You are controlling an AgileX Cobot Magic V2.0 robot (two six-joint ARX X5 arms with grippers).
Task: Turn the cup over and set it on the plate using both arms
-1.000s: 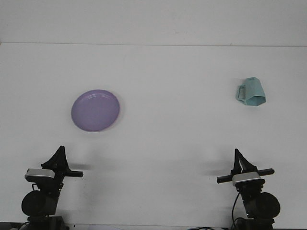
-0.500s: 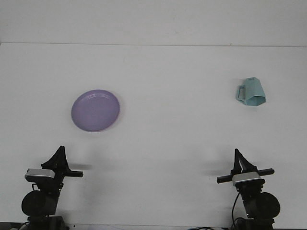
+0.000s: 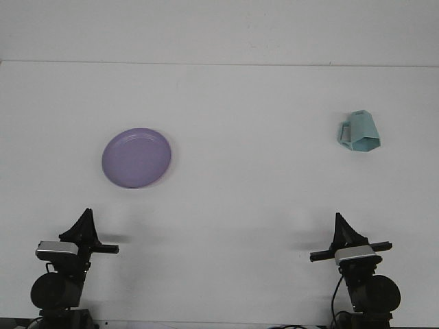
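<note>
On the far right, the cup (image 3: 359,132) is lying untouched; right gripper (image 3: 341,223) needing to reach it, jaws' state unclear.

Both arms run off the picture's bottom edge. The left gripper (image 3: 85,218) and right gripper (image 3: 340,224) show as dark wedges, their finger gap unreadable. The cup (image 3: 359,132) is too small to show its opening.

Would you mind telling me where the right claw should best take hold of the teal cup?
Probably across the faceted body of the teal cup, coming from above. It sits apart on the table on the right claw's side; its handle juts left, so closing across the body clear of the handle seems easiest.
</note>
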